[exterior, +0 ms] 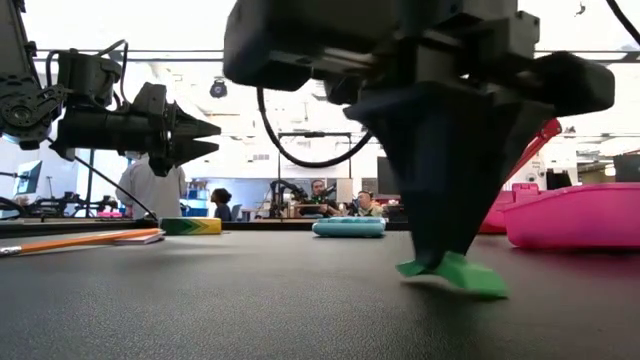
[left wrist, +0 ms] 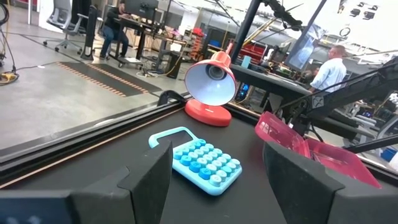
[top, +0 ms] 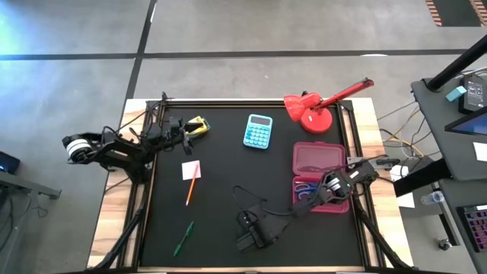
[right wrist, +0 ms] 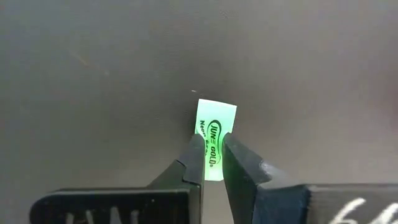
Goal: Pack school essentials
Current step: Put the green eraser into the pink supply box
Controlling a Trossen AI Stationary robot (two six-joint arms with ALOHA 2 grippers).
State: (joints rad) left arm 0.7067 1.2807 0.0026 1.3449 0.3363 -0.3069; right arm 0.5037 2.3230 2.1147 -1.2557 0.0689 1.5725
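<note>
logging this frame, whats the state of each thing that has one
right gripper: shut on the green eraser, on the mat
left gripper: open, empty
pink case: open, scissors inside
red lamp: standing upright
orange pencil: flat on mat
green pen: flat on mat

The tabletop (top: 221,221) looked matt black and faintly grainy, edged in pale wood. The pink case (top: 319,161) and calculator (top: 258,131) seemed smooth plastic; the lamp (left wrist: 210,84) glossy; the eraser (right wrist: 215,138) paper-sleeved.

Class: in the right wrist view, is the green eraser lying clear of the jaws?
No: the green eraser sits pinched between the right gripper jaws.
</note>
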